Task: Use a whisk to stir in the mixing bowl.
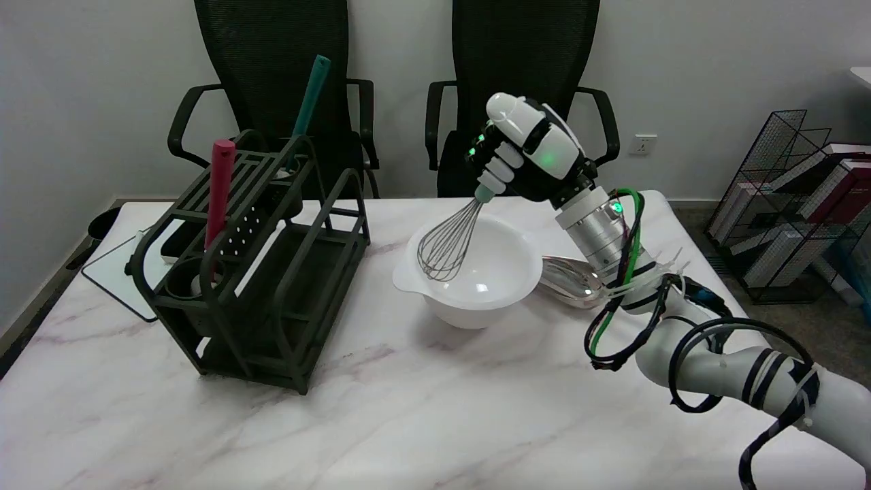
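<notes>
While its right hand (pixel 520 153) grips a whisk (pixel 449 241) by the handle, the wires dip into a white mixing bowl (pixel 476 272) on the marble tabletop (pixel 408 408); no legible writing shows.

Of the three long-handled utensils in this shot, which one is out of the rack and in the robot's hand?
The whisk: the right hand grips its handle, wires in the white bowl. The red-handled and teal-handled utensils stand in the dark rack.
</notes>
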